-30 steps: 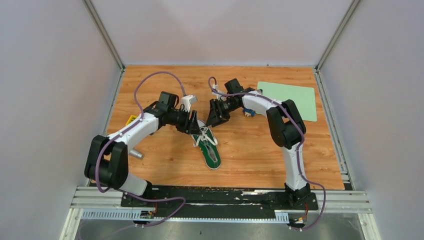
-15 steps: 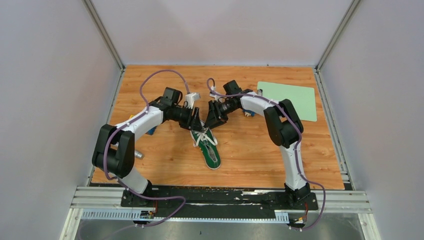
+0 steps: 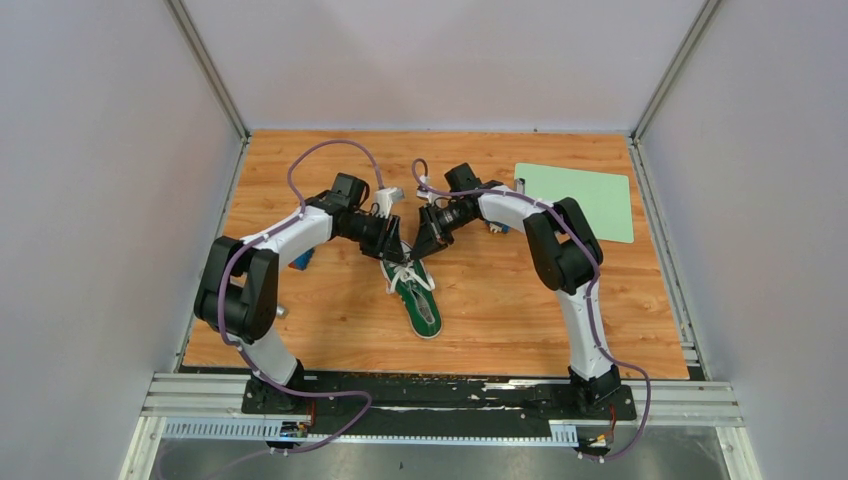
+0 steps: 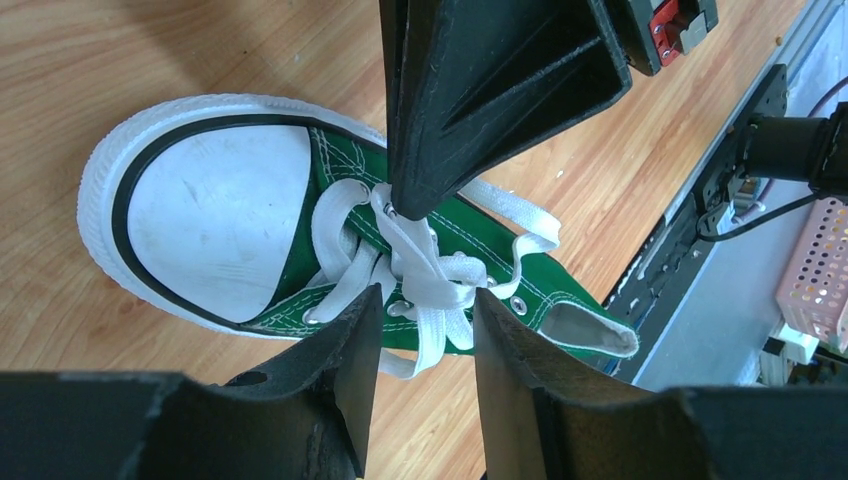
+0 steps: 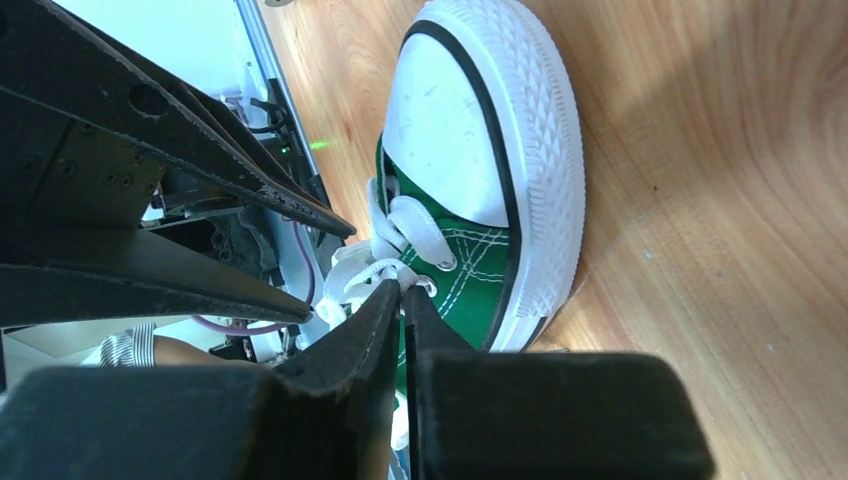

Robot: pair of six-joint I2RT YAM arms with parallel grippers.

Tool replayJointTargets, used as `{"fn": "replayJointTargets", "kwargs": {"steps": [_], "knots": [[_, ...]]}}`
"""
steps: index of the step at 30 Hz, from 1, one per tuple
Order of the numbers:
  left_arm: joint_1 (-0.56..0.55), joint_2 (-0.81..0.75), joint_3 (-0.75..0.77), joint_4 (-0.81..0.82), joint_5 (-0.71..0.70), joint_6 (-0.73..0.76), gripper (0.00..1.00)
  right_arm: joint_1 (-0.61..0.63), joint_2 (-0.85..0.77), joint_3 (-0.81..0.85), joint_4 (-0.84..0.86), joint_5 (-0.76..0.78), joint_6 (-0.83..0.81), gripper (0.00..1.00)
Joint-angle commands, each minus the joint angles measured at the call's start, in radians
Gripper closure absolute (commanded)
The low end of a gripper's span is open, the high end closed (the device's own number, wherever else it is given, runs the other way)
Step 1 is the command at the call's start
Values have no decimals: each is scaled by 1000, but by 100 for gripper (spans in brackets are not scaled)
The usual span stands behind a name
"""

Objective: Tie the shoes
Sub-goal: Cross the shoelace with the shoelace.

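A small green sneaker (image 3: pixel 421 303) with a white toe cap (image 4: pixel 215 220) lies on the wooden table, toe toward the back. Its white laces (image 4: pixel 432 280) are loosely bunched over the tongue. In its own wrist view my right gripper (image 5: pixel 403 287) is shut, pinching a strand of lace just above the eyelets. In the left wrist view its black tip comes down onto the laces from above. My left gripper (image 4: pixel 425 300) hovers close over the same bunch, fingers apart with lace showing between the tips. Both grippers meet over the shoe's front, the left (image 3: pixel 393 246) and the right (image 3: pixel 418 247).
A pale green mat (image 3: pixel 582 201) lies at the back right. A blue object (image 3: pixel 303 262) and a grey cylinder (image 3: pixel 279 311) sit under the left arm. A small blue-white item (image 3: pixel 495 226) lies behind the right arm. Grey walls enclose the table on three sides.
The right gripper has shut on a lace strand. The left arm has swung in toward the shoe, its jaws narrowing.
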Motion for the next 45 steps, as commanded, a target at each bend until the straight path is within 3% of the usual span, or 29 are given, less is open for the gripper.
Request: {"fn": "replayJointTargets", "kwargs": {"steps": [1,4,19,37,45], "knots": [[3,6,31,0,31,27,54,4,-13,49,36,-56,-11,96],[3,17,34,-2,38,25,54,0,-37,51,35,-62,-22,100],[4,57,56,1,206,31,50,-4,-116,46,35,-50,-58,100],[3,82,81,-41,183,62,59,-4,-150,41,35,-53,-71,100],[2,103,119,-78,180,33,56,-2,-162,30,35,-36,-80,100]]}}
